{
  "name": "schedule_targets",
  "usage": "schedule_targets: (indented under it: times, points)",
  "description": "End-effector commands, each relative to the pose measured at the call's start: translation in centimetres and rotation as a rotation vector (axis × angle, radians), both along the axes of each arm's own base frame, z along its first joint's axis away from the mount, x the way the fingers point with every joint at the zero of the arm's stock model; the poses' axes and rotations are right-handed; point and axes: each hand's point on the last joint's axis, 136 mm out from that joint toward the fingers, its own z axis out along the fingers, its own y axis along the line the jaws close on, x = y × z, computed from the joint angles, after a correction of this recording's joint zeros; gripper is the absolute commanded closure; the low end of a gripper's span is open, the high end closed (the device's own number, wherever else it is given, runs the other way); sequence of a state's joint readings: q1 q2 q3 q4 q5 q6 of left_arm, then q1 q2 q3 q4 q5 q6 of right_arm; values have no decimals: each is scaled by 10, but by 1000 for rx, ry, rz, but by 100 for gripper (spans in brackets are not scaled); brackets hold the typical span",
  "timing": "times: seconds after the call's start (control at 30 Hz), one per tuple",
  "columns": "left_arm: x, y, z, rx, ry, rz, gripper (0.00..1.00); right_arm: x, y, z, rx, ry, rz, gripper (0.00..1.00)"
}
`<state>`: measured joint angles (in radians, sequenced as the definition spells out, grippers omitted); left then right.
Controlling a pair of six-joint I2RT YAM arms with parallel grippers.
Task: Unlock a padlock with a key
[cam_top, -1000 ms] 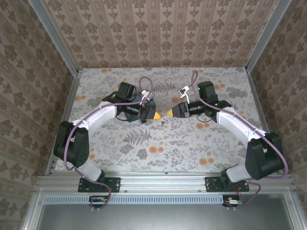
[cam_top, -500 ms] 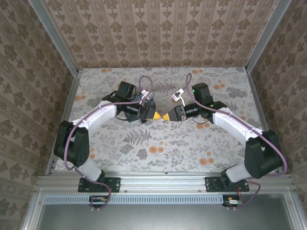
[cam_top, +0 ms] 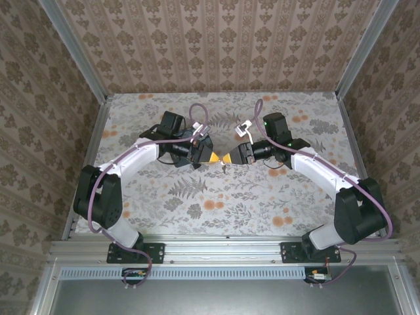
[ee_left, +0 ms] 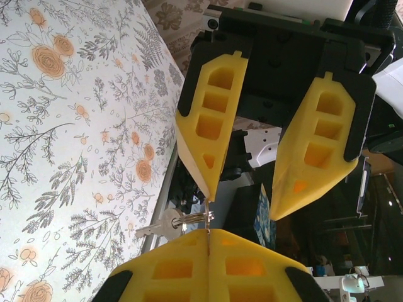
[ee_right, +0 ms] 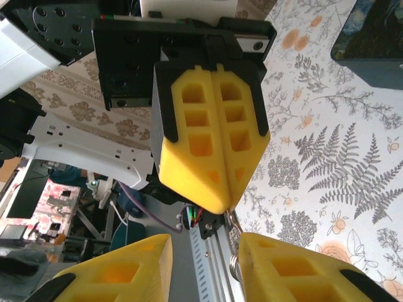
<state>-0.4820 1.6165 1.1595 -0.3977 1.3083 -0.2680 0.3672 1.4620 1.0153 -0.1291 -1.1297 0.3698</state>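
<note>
Above the floral-patterned worktop (cam_top: 262,197), the left claw (ee_left: 208,234) is fully closed, gripping a small silver metal key (ee_left: 165,225) with another on its ring. The other key lies just beside the left claw's tips. Facing the left claw tip to tip, the right claw (ee_right: 203,246) stands wide apart and empty.

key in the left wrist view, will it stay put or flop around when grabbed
Likely floppy: the key dangles from a thin ring on another key pinched by the shut left gripper, so it may swing. Small, smooth metal, probably light and slippery for the open right gripper.
</note>
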Motion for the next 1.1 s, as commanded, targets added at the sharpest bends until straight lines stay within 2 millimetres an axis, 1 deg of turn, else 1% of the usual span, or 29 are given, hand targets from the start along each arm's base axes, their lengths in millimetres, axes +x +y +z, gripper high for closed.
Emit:
schedule_targets:
  times: [0.0, 0.17, 0.27, 0.43, 0.7, 0.87, 1.07]
  points:
    - [-7, 4, 13, -52, -25, -28, 100, 9, -2, -7, -10, -8, -35, 64]
    - [-6, 6, 15, -61, -29, -24, 100, 10, -3, -13, -21, 8, -47, 64]
    - [-5, 7, 16, -59, -30, -14, 100, 9, -2, -13, -14, 9, -47, 64]
    - [-2, 6, 17, -67, -32, -8, 100, 5, 4, -13, -5, 11, -29, 64]
    - [-1, 5, 18, -73, -35, -6, 100, 9, 12, -16, 9, 30, -32, 65]
    - [-1, 5, 17, -73, -36, -4, 100, 5, 18, -13, 20, 19, -6, 71]
    - [0, 6, 18, -75, -40, 2, 100, -1, 20, -15, 25, 25, 16, 81]
